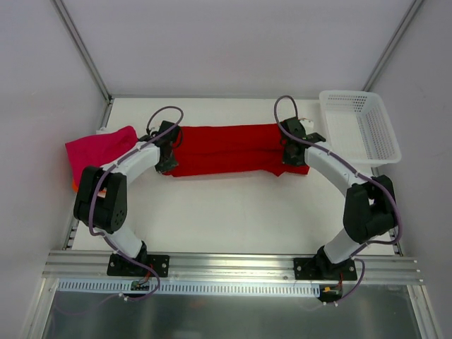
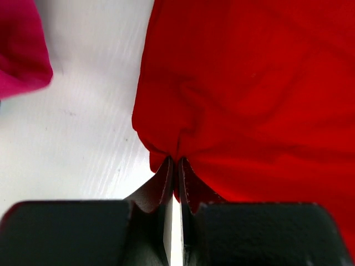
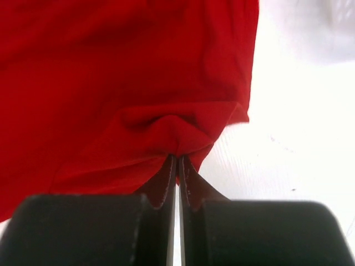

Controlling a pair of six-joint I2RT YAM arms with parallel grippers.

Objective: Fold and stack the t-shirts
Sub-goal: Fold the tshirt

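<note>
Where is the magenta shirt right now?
In the top view, the magenta shirt lies at the left edge of the table, apart from the red shirt spread to its right.

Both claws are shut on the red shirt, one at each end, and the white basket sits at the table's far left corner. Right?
Not quite. The top external view shows the white basket at the far right corner; a pink shirt lies at the left. The left claw and right claw do each pinch an end of the red shirt.
</note>
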